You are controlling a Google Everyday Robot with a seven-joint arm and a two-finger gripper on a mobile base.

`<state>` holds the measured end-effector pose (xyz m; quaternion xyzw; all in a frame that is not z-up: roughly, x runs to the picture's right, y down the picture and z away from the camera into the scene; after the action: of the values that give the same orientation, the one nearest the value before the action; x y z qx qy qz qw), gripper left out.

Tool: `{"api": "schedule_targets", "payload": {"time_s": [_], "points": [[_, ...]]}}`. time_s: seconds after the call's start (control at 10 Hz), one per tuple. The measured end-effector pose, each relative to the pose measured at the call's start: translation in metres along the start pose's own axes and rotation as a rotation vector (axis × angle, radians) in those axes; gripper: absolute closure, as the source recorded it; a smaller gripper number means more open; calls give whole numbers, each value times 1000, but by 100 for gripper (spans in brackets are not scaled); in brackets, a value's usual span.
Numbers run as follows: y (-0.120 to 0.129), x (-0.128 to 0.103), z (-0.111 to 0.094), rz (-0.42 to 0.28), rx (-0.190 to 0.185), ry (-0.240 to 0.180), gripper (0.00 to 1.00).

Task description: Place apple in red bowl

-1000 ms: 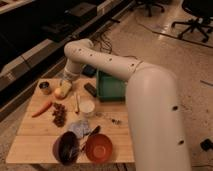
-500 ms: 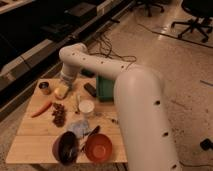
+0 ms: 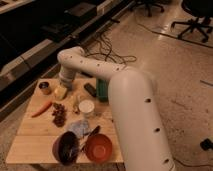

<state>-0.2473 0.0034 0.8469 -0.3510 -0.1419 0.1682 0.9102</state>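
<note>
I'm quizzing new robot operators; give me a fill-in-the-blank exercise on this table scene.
The end effector is at the far side of the table, just over the ____.
The red bowl stands at the near edge beside a dark ____.
The grapes lie between the white cup and the ____.
Missing: apple; bowl; carrot.

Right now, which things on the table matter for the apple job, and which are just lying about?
For the job: apple; red bowl; pincer, low over the apple at the table's far end.
Lying about: carrot; grapes; white cup; dark bowl; small tin.
</note>
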Motion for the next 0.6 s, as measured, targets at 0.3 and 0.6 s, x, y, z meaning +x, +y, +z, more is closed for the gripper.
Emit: {"api": "schedule_targets", "payload": {"time_s": [0.3, 0.6], "points": [[1, -7, 21, -21, -20, 16, 20], [-1, -6, 40, -15, -49, 23, 20]]}}
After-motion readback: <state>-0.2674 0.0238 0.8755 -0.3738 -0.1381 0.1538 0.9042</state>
